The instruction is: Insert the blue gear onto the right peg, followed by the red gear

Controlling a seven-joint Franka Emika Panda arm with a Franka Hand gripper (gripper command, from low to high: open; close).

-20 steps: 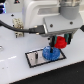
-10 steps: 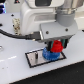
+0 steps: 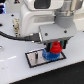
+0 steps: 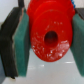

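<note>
My gripper (image 3: 56, 49) is shut on the red gear (image 3: 56, 46) and holds it just above the blue gear (image 3: 48, 56). The blue gear lies flat on the right part of the black-rimmed grey base plate (image 3: 34, 59). The right peg is hidden under the gears. In the wrist view the red gear (image 4: 42, 22) fills the frame, its central hole facing the camera, clamped between the two green pads (image 4: 20, 47) of my gripper (image 4: 50, 42).
The white arm body and a black cable (image 3: 15, 36) hang over the table at the exterior view's left. The white table surface (image 3: 15, 72) surrounds the plate.
My gripper with the red gear has moved down and toward the exterior view's left, closing in over the blue gear. The blue gear and plate have not moved.
</note>
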